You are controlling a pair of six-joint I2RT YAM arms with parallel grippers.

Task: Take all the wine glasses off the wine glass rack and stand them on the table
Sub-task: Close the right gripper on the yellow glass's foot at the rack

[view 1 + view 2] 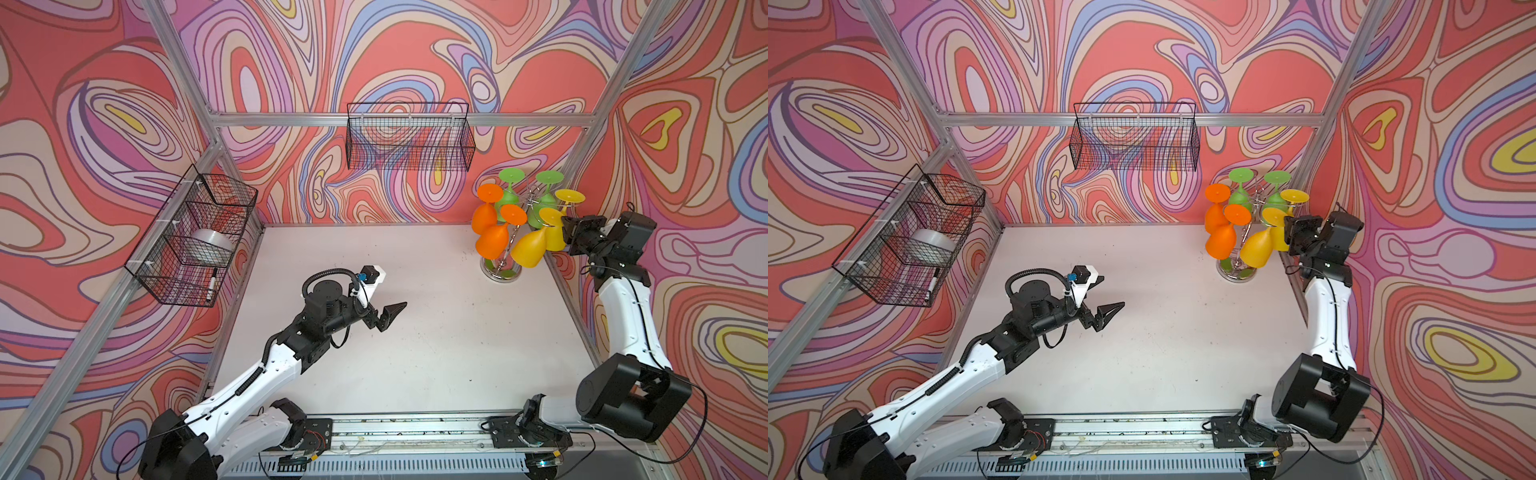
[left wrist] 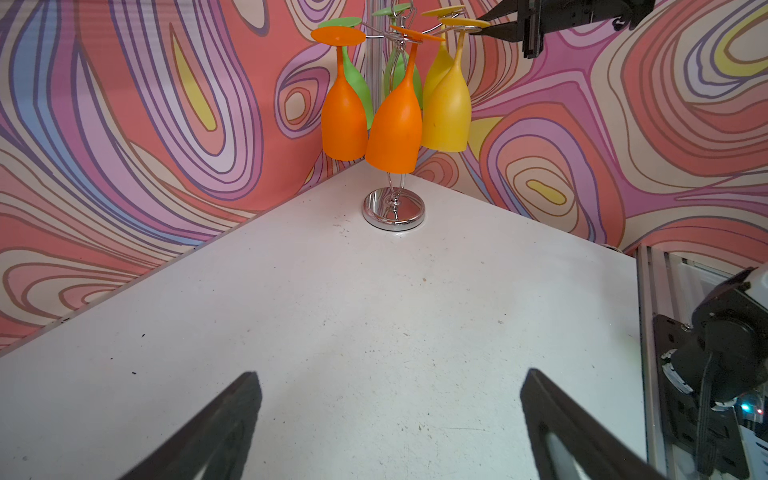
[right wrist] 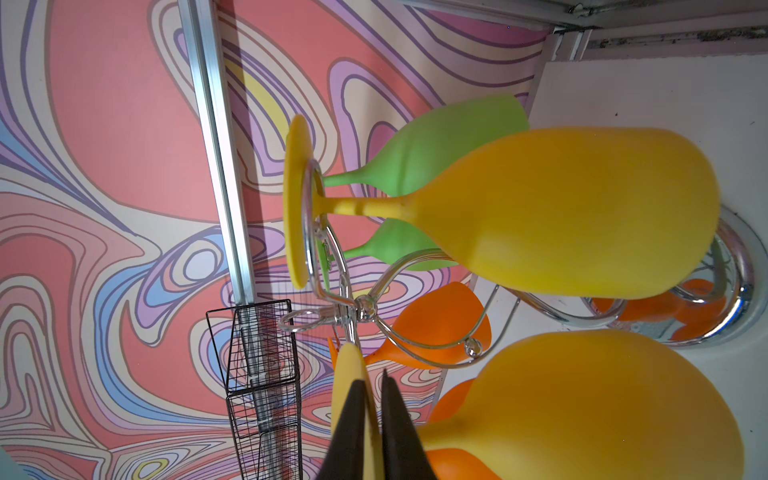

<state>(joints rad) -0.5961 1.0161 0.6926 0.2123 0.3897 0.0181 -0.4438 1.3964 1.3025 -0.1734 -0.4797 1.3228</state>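
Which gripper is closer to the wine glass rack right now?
Right. The right gripper is shut on the foot of a yellow wine glass hanging on the rack; the left gripper hangs open over the table, well apart.

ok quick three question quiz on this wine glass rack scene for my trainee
1. True or false: the left gripper holds an orange glass.
2. How many matte coloured wine glasses hang upside down on the shiny chrome wire rack?
3. The right gripper is shut on the foot of which glass? A green; B yellow; C orange.
Key: 1 false, it is open and empty; 2 six; 3 B, the yellow wine glass nearest it.
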